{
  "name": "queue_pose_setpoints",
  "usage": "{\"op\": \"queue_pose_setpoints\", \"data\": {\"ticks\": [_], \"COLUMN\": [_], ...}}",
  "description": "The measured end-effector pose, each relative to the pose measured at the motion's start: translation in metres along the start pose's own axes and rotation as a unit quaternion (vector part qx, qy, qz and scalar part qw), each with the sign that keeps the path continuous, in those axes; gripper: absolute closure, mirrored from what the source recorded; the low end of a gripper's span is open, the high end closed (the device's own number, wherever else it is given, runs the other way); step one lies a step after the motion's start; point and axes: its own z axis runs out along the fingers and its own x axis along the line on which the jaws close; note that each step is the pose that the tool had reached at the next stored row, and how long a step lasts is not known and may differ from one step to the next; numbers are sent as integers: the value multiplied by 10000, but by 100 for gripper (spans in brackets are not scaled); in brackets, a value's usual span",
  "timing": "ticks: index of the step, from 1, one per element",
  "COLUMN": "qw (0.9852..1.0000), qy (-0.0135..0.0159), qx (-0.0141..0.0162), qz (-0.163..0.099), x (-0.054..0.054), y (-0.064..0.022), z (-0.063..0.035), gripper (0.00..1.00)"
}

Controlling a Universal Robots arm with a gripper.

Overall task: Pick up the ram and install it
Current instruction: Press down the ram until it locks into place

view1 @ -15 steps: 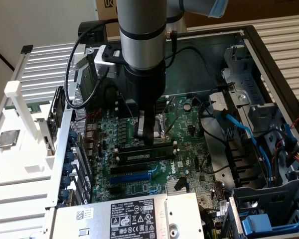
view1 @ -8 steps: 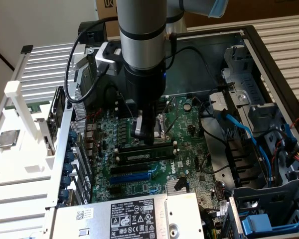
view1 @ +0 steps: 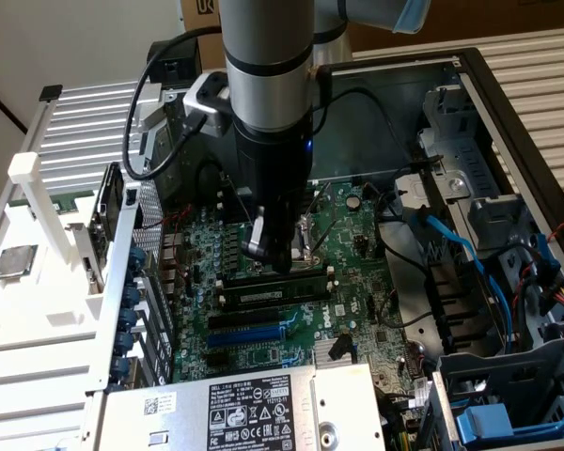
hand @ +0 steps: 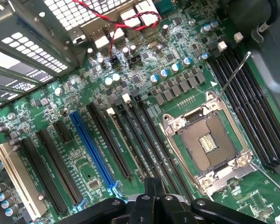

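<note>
Looking down into an open PC case (view1: 508, 103) here, with the arm (view1: 268, 85) coming straight down over the middle of the motherboard (view1: 357, 254). A grey metal box with a white label (view1: 235, 409) sits along the case's near edge in the exterior view. Blue cables (view1: 451, 240) run down the drive-bay side on the exterior view's right.

On the board itself, the wrist view gives a good look at the empty CPU socket (hand: 207, 144), its frame shut and the latch lever sticking out. Black memory slots sit on both sides of it, and a long blue slot (hand: 93, 149) is further out toward the board's edge. A red and black wire (hand: 116, 21) hangs over the rear ports.

The ram (view1: 263, 294) is standing on edge in one of the black slots, near the middle of the board. Its label faces the exterior camera, and it's just on the near side of the socket area.

The gripper (view1: 280, 263) is right behind and just above that stick, fingers (hand: 151, 193) pinched fully together. There's nothing between them as far as I can see. Can't tell if the tips are actually touching the ram or just sitting beside it.
</note>
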Motion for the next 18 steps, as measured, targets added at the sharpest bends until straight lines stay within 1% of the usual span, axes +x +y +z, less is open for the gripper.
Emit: {"op": "queue_pose_setpoints", "data": {"ticks": [2, 3, 7, 8, 12, 13, 15, 18], "qw": [9999, 9995, 9980, 9969, 9939, 9899, 9877, 9837], "qy": [-3, -6, -11, -14, -20, -26, -28, -33], "qx": [4, 8, 15, 19, 27, 35, 38, 44], "qz": [157, 317, 627, 789, 1100, 1416, 1566, 1795], "x": [0, 0, 0, 0, 0, 0, 0, 0], "y": [0, 0, 0, 0, 0, 0, 0, 0], "z": [0, 0, 0, 0, 0, 0, 0, 0], "gripper": [90, 90, 90, 90, 90, 90, 90, 90]}}
